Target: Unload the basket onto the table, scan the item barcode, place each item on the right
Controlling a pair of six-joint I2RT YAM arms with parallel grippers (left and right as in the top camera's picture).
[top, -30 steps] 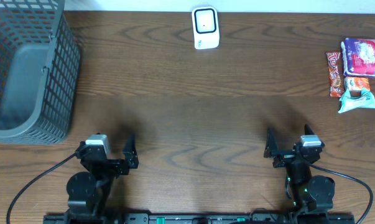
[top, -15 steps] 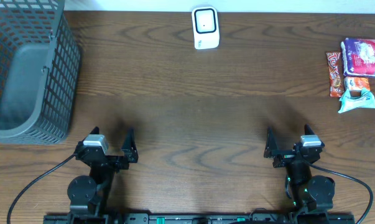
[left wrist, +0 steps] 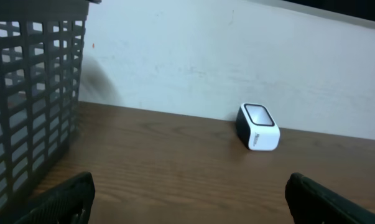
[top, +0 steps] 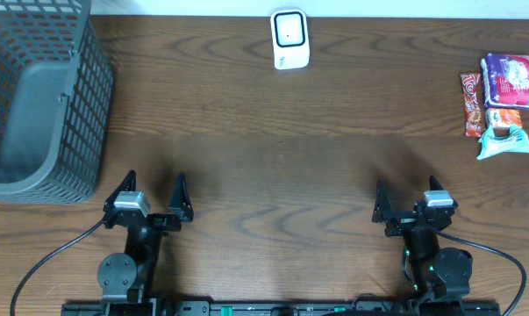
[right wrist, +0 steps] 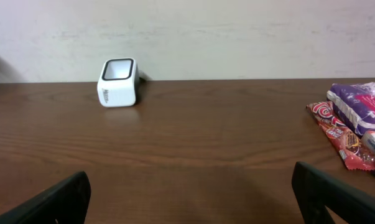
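Observation:
The white barcode scanner [top: 290, 39] stands at the table's far edge, its pale, dark-rimmed window facing up; it also shows in the left wrist view [left wrist: 258, 127] and the right wrist view [right wrist: 118, 83]. The items are a few snack packets at the far right: a purple packet [top: 512, 81] [right wrist: 360, 106], a red bar [top: 472, 104] [right wrist: 336, 130] and a teal-and-white packet [top: 503, 140]. My left gripper [top: 152, 190] [left wrist: 189, 199] is open and empty near the front left. My right gripper [top: 407, 197] [right wrist: 190, 199] is open and empty near the front right, far from the packets.
A tall grey mesh basket [top: 36, 96] [left wrist: 32, 106] stands at the far left. A pale wall runs behind the table's far edge. Bare brown wood lies between the grippers and the scanner.
My left gripper has shifted slightly left and away from the front edge, turning to face straight ahead. The right gripper has stayed still.

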